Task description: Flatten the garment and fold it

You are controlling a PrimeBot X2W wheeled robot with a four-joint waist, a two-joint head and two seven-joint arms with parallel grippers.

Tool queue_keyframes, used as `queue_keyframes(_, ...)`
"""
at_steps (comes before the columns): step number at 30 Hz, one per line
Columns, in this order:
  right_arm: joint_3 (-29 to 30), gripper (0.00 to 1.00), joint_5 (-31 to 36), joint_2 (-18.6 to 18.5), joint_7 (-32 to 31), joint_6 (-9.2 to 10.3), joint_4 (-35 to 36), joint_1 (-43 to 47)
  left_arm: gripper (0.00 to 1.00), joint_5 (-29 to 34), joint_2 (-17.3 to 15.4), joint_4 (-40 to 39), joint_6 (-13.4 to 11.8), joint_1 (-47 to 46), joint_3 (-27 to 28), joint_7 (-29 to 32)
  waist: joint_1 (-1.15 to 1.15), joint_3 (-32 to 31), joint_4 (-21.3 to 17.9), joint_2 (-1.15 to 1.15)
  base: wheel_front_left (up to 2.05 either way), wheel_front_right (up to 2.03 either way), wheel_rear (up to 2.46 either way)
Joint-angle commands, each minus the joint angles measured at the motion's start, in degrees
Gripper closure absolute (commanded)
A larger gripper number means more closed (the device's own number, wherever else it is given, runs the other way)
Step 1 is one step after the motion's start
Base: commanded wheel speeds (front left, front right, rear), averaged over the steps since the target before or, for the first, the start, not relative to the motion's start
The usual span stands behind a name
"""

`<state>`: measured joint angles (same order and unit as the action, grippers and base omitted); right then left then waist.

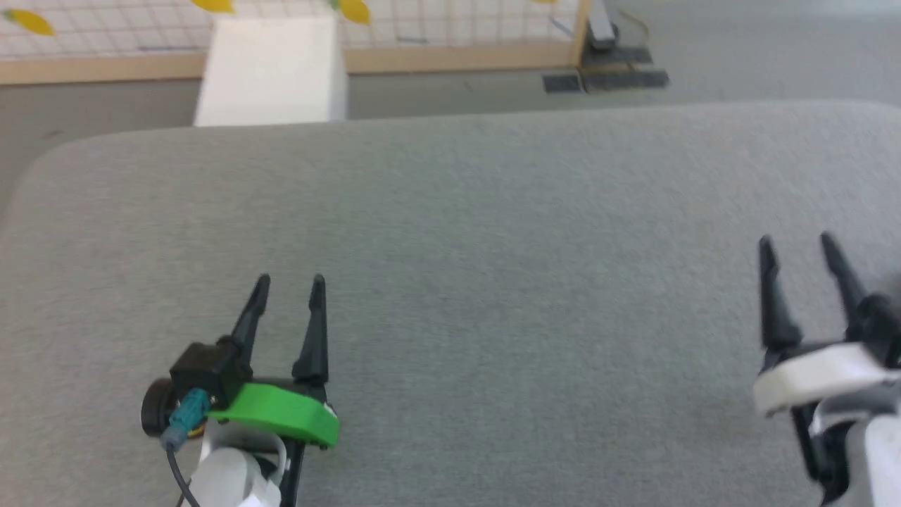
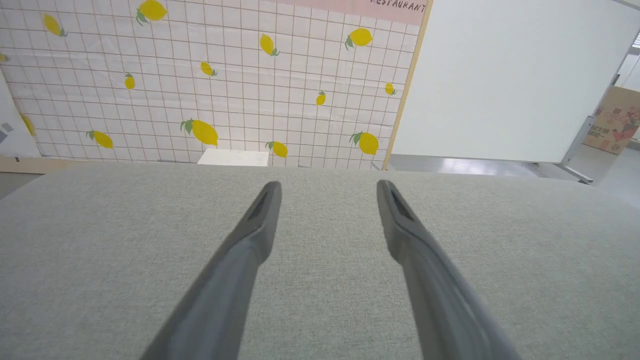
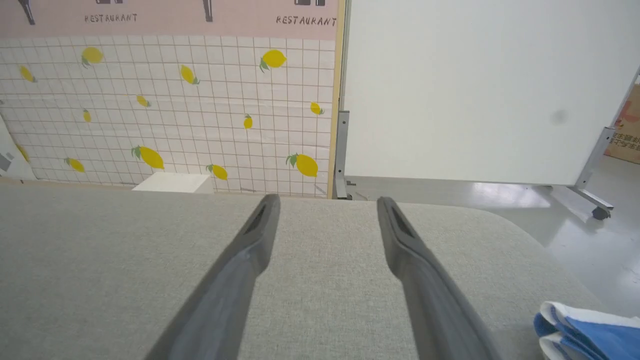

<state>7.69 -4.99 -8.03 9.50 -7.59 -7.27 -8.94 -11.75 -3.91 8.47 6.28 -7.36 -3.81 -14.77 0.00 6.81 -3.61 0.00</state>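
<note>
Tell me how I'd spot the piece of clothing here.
Start at the big grey padded table. Near its rounded edge, at the right wrist view's lower right corner, lies the garment. It alone is bright blue fabric with white bands.

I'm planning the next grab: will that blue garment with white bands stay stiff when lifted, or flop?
The blue garment will probably flop: its rounded, stacked folds suggest soft, thin fabric. Being thin cloth, it likely weighs little for its size. Pushed across the grey fabric-covered table, it may bunch up rather than slide.
</note>
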Motion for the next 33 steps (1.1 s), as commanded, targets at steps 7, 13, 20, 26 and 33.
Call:
queue_keyframes(7, -0.4, 0.0, 0.5, 3.4, -1.3, 0.1, 7.3, 8.4, 0.0, 0.2, 0.7, 1.0, 0.4, 3.2, -0.6, -0.2, 0.0, -6.3, 6.2, 0.0, 0.0, 0.0, 0.0)
queue_keyframes(13, 0.2, 0.0, 1.2, 4.9, -0.8, 0.1, 9.5, 13.2, 0.0, 0.4, 0.9, 0.9, 0.4, 5.0, -0.8, -0.2, 0.0, -7.3, 6.6, 0.0, 0.0, 0.0, 0.0)
queue_keyframes(20, -1.0, 0.0, -1.1, 5.1, 0.4, 0.1, 8.1, 15.5, 0.0, 0.6, 0.9, 1.3, 0.5, 6.5, -0.7, -0.2, 0.0, -7.5, 6.4, 0.0, 0.0, 0.0, 0.0)
queue_keyframes(26, -1.8, 0.0, -1.8, 5.1, 0.8, 0.1, 7.3, 16.2, 0.0, 0.7, 1.0, 1.2, 0.4, 7.2, -0.5, -0.2, 0.0, -7.9, 6.4, 0.0, 0.0, 0.0, 0.0)
queue_keyframes(33, -2.3, 0.0, -2.5, 5.1, 0.9, 0.1, 6.3, 16.3, 0.0, 0.3, 1.0, 1.2, 0.0, 7.7, -0.6, -0.2, 0.0, -8.2, 6.2, 0.0, 0.0, 0.0, 0.0)
